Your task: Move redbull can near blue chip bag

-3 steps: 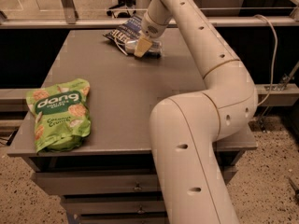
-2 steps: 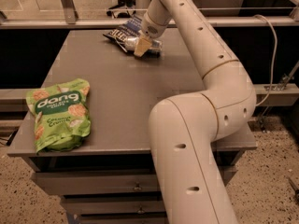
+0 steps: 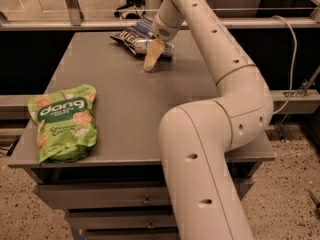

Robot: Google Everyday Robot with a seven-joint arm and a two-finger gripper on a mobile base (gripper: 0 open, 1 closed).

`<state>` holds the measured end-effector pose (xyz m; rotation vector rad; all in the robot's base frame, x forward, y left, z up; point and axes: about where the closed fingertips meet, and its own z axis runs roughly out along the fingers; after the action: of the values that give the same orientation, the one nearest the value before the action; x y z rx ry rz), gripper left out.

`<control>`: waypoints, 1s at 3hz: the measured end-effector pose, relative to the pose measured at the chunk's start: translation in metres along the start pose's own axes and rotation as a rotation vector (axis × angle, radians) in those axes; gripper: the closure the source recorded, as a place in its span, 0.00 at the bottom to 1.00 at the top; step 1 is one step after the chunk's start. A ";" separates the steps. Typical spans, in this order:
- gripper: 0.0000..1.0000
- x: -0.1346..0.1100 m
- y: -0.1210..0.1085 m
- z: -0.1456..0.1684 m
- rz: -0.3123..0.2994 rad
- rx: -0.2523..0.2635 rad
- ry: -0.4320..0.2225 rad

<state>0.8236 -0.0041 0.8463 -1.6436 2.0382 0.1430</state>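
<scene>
The blue chip bag [image 3: 131,33] lies crinkled at the far end of the grey table [image 3: 125,99], near its back edge. The redbull can [image 3: 168,49], silver, appears to lie on its side right against the bag's near right side, partly hidden. My gripper [image 3: 150,64] reaches down from the long white arm [image 3: 210,44] and sits directly at the can, its tip close to the table top. It is open and does not hold the can.
A bright green "dang" bag [image 3: 62,121] lies flat at the table's front left corner. The arm's big elbow [image 3: 200,149] hangs over the front right of the table. A rail [image 3: 75,24] runs behind the table's back edge.
</scene>
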 end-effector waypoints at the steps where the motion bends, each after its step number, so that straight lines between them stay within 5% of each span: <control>1: 0.00 0.021 -0.003 -0.013 0.021 0.000 -0.003; 3: 0.00 0.079 -0.009 -0.075 0.133 0.013 -0.143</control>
<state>0.7974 -0.1055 0.8779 -1.4464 2.0342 0.2852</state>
